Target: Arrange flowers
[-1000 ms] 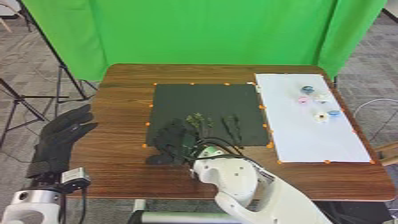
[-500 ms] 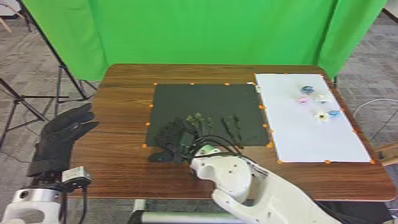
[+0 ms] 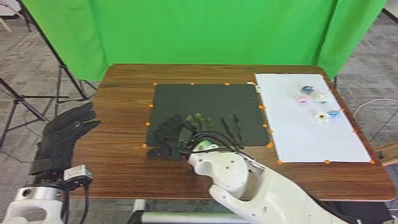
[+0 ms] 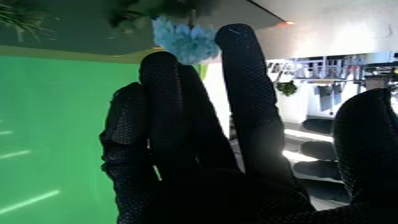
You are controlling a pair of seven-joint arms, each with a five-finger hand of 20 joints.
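Observation:
In the head view my right hand (image 3: 169,136) is low over the left part of the dark mat (image 3: 204,95), beside a green leafy sprig (image 3: 200,121). Darker stems (image 3: 233,128) lie right of that sprig. Straight fingers of my right hand (image 4: 204,160) show in the right wrist view, the thumb apart from them; a pale blue flower (image 4: 182,40) appears by the fingertips, and whether they touch I cannot tell. My left hand (image 3: 64,136) is at the table's left side, fingers straight. Several small flower heads, one pink (image 3: 303,100), one cream (image 3: 322,116), lie on the white sheet (image 3: 293,137).
The brown table (image 3: 124,170) has its rounded edge at the right, beyond the white sheet. A green curtain (image 3: 204,35) hangs behind it. Green foliage (image 4: 19,19) also shows in the right wrist view. Dark cables run over my right wrist.
My right hand and forearm have shifted slightly away from the table's near edge. My left hand is nearly unmoved, and the flower heads on the white sheet have stayed in place.

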